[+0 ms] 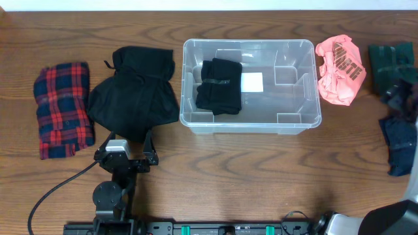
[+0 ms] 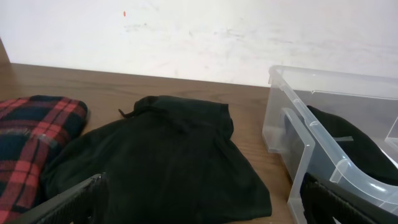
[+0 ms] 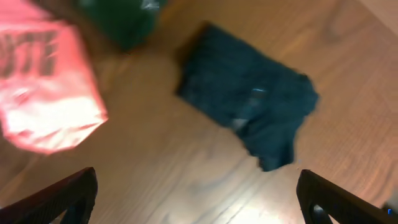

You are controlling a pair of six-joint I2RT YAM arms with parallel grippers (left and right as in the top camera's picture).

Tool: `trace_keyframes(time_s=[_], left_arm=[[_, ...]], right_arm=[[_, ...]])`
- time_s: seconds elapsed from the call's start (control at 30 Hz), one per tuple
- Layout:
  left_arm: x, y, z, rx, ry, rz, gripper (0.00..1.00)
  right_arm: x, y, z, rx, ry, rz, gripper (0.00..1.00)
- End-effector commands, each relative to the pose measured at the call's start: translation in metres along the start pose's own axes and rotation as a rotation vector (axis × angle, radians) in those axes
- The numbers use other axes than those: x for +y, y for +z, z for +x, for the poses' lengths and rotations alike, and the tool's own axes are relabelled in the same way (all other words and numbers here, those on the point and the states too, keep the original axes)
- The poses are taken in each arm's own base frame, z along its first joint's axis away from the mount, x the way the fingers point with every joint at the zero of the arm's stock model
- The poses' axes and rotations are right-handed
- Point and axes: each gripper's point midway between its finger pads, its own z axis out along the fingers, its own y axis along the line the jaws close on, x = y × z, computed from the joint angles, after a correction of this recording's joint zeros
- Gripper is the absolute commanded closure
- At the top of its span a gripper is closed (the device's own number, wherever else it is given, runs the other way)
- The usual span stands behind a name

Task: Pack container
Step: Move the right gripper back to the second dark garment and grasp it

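The clear container (image 1: 297, 124) stands mid-table with a folded black garment (image 1: 219, 86) in its left half and a white label (image 1: 252, 82) on its bottom. My left gripper (image 1: 129, 138) is open at the near edge of a loose black garment (image 1: 134, 94). In the left wrist view that black garment (image 2: 168, 155) lies between the wide fingers (image 2: 74, 202), and the container (image 2: 309, 134) is at the right. My right gripper (image 3: 199, 205) is open above bare wood, near a navy garment (image 3: 249, 102). In the overhead view the right gripper (image 1: 403, 99) is at the right edge.
A red and blue plaid cloth (image 1: 62, 109) lies at the far left. Right of the container are a pink garment (image 1: 339, 70), a dark green garment (image 1: 390, 59) and the navy garment (image 1: 400, 145). A black cable (image 1: 55, 189) trails from the left arm.
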Motion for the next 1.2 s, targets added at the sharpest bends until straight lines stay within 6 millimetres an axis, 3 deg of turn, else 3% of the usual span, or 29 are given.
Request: trace_keyframes(time_s=[0.0, 0.23, 0.4, 0.6, 0.97, 1.17], left_arm=[[0.000, 0.001, 0.015, 0.046, 0.001, 0.006, 0.02], [0.000, 0.001, 0.015, 0.046, 0.001, 0.006, 0.02], [0.000, 0.001, 0.015, 0.046, 0.002, 0.006, 0.02], [0.000, 0.001, 0.015, 0.046, 0.001, 0.006, 0.02], [0.000, 0.001, 0.015, 0.046, 0.001, 0.006, 0.02], [0.000, 0.001, 0.015, 0.046, 0.001, 0.006, 0.02]], right_arm=[[-0.027, 0.011, -0.004, -0.012, 0.097, 0.049, 0.01], [-0.060, 0.052, 0.007, -0.004, 0.204, 0.076, 0.01], [-0.063, 0.084, 0.023, 0.001, 0.253, 0.024, 0.01], [-0.064, 0.107, 0.039, -0.017, 0.270, 0.014, 0.01], [-0.055, 0.119, 0.046, -0.032, 0.168, -0.047, 0.01], [-0.073, 0.121, 0.054, 0.006, 0.313, -0.015, 0.01]])
